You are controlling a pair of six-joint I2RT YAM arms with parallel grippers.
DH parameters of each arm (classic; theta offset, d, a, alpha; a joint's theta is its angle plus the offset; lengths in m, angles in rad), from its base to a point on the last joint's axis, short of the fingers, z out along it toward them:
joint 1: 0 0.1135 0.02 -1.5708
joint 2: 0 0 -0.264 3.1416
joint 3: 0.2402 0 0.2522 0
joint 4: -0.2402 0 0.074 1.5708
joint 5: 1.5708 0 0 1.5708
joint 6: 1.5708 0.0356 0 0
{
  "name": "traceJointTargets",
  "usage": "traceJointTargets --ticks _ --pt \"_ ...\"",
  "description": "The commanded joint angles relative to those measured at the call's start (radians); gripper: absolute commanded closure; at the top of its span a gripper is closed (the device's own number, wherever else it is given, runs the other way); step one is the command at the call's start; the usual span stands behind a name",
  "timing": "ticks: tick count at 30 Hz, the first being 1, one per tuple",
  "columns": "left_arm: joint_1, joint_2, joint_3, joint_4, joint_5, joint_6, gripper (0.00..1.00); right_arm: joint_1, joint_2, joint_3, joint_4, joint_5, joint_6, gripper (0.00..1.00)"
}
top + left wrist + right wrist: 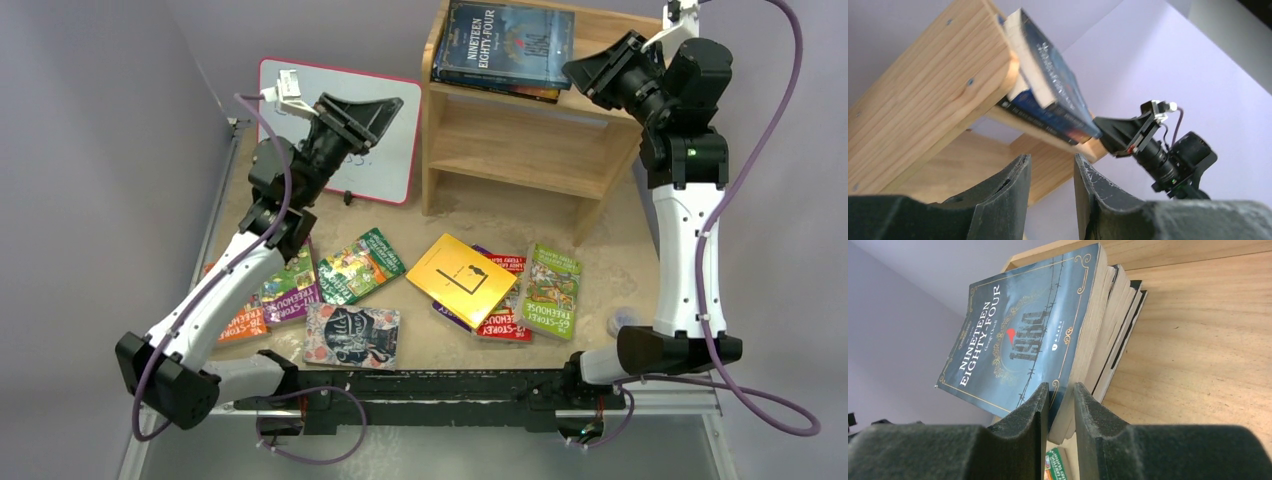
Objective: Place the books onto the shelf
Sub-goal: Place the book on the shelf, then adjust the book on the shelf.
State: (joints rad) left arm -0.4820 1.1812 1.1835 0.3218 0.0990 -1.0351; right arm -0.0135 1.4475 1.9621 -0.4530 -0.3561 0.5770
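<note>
The wooden shelf [520, 140] stands at the back. A stack of books [505, 40] lies flat on its top tier, with the dark blue "Nineteen Eighty-Four" [1013, 330] uppermost. My right gripper [570, 70] is at the stack's right edge. Its jaws [1062, 385] stand a narrow gap apart, and that book's corner fills the gap. Whether the pads press on it I cannot tell. My left gripper [385, 108] hovers over the whiteboard, left of the shelf, open and empty [1052, 156]. On the table lie a yellow book [462, 278], a green one [551, 290] and the floral one [352, 335].
A pink-edged whiteboard [395, 160] lies left of the shelf. More books lie by the left arm [290, 295] and under the yellow one [505, 325]. The shelf's lower tier [510, 175] holds nothing. From below, the left wrist view shows the shelf's side panel [923, 95].
</note>
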Motion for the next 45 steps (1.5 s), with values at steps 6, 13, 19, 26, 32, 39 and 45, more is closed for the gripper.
traceJointTargets --ticks 6,13,19,26,32,39,45 --pt "-0.076 0.2 0.218 0.18 -0.014 -0.037 0.6 0.005 -0.047 -0.041 0.057 -0.018 0.05 0.71" --pt "-0.107 0.293 0.312 0.173 -0.022 0.015 0.7 0.006 -0.043 -0.044 0.068 -0.042 0.055 0.67" --pt "-0.109 0.356 0.377 0.129 -0.044 0.06 0.83 0.006 -0.043 -0.061 0.08 -0.062 0.059 0.76" --pt "-0.109 0.402 0.428 0.092 -0.063 0.096 0.86 0.006 -0.036 -0.061 0.094 -0.094 0.069 0.81" --pt "-0.108 0.436 0.473 0.043 -0.075 0.119 0.87 0.006 -0.034 -0.065 0.099 -0.1 0.074 0.81" --pt "-0.115 0.446 0.477 0.014 -0.095 0.124 0.87 0.005 -0.004 -0.044 0.105 -0.067 0.06 0.86" --pt "-0.115 0.443 0.477 -0.004 -0.094 0.131 0.87 0.006 0.02 -0.011 0.088 -0.052 0.045 0.89"
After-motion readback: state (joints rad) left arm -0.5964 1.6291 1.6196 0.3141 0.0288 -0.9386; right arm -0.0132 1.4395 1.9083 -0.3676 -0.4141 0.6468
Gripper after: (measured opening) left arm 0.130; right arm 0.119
